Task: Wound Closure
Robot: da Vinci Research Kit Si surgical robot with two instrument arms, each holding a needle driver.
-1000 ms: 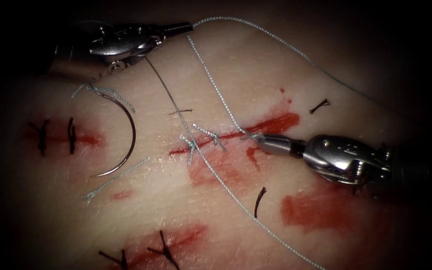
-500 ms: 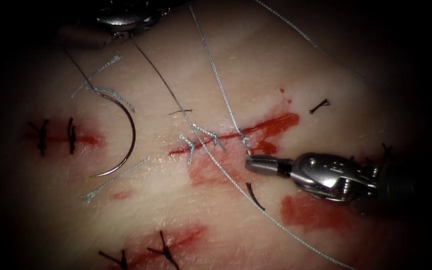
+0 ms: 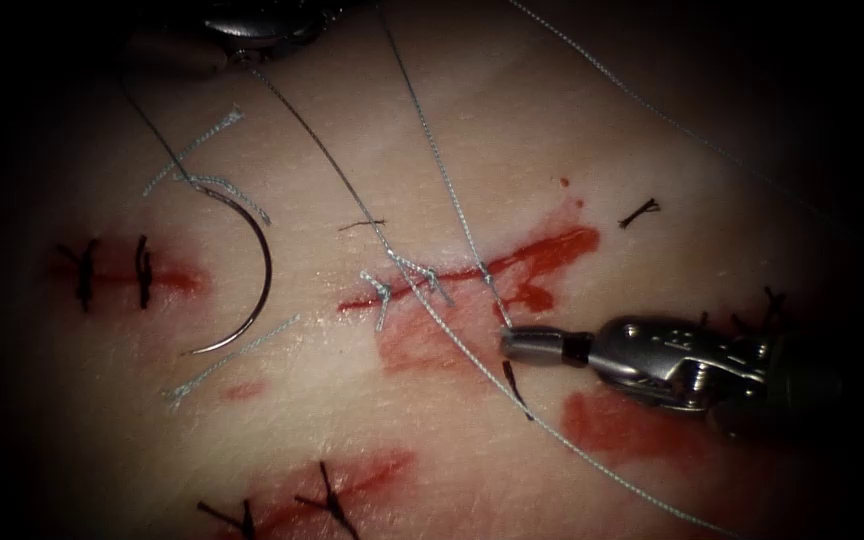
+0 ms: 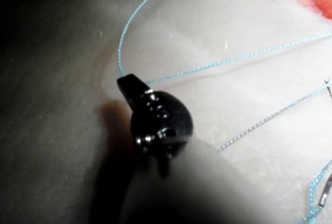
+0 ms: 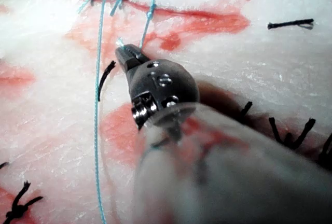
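Now, right tool (image 3: pixel 507 343) jaws closed on thread (image 3: pixel 452 205) just below the cut (image 3: pixel 472 272); left tool (image 4: pixel 126 85) jaws closed, also pinching thread. Needle (image 3: pixel 252 265) lies free on tissue (image 3: pixel 352 420), left of cut, well apart from both tools.

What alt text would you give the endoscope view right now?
The right arm's metal hand, jaws shut, holds the pale blue thread just below the red horizontal cut in the pale tissue. The curved steel needle lies free on the tissue left of the cut. The left arm's hand sits at the top edge.
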